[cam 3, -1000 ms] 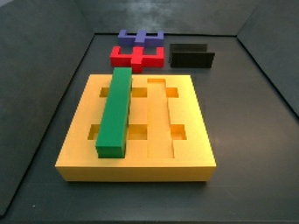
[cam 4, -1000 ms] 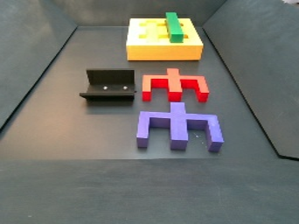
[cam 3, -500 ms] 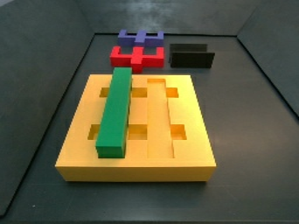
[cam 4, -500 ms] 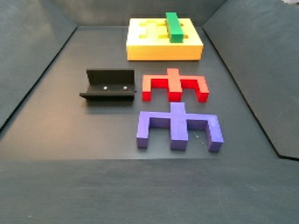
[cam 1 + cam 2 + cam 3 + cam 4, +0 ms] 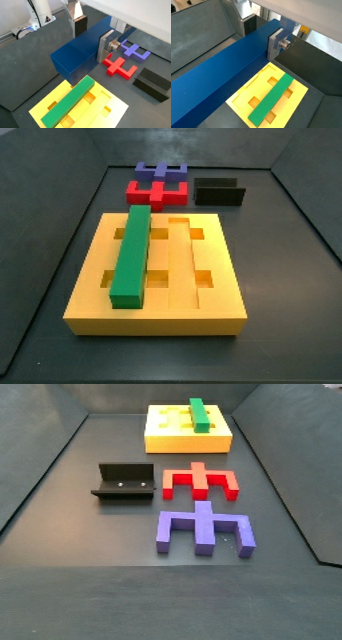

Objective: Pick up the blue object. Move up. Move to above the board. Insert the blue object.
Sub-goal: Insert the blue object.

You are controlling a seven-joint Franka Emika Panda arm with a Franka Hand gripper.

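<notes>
Wrist views show our gripper [image 5: 93,36] clamped on the blue object [image 5: 80,52] high above the board [image 5: 254,95], while side views remain unchanged, so insertion is pending.

One hand [image 5: 92,31] shows in both wrist views, up above the bench [image 5: 80,504], its two silver fingers [image 5: 276,42] closed on one blue object [image 5: 79,54]. One yellow board [image 5: 214,263] lies on the bench, with one green bar [image 5: 132,253] lying in it. There is one red notched block [image 5: 199,481], one purple-blue notched block [image 5: 203,528] and one dark fixture [image 5: 123,482]. That makes two long bars and two notched blocks.
</notes>
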